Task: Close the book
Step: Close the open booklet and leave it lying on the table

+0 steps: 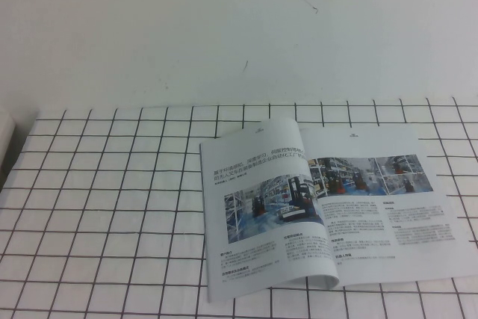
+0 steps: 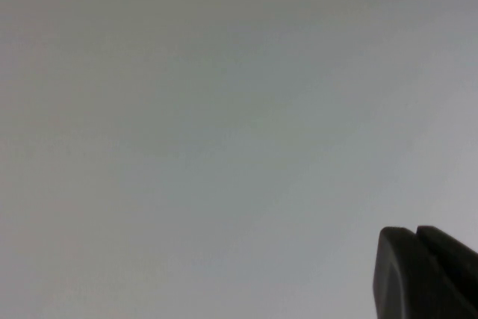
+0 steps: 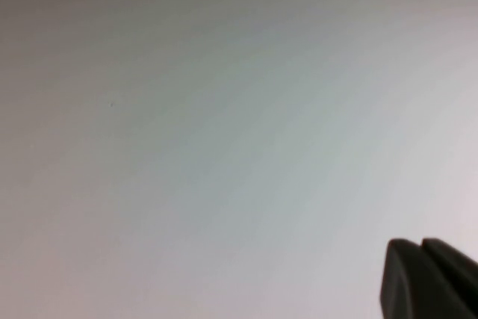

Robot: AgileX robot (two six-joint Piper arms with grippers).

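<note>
An open magazine-like book [image 1: 321, 207] lies flat on the checked cloth, right of centre in the high view, showing printed pages with warehouse photos and text. Its left page bulges upward near the spine. Neither arm appears in the high view. In the left wrist view my left gripper [image 2: 416, 231] shows as two dark fingertips pressed together against a plain pale background, shut on nothing. In the right wrist view my right gripper [image 3: 420, 243] looks the same, its dark fingertips together and nothing between them. The book is not seen in either wrist view.
A white cloth with a black grid [image 1: 112, 207] covers the table. A plain white wall [image 1: 224, 28] rises behind it. At the far left edge a pale object [image 1: 4, 136] pokes in.
</note>
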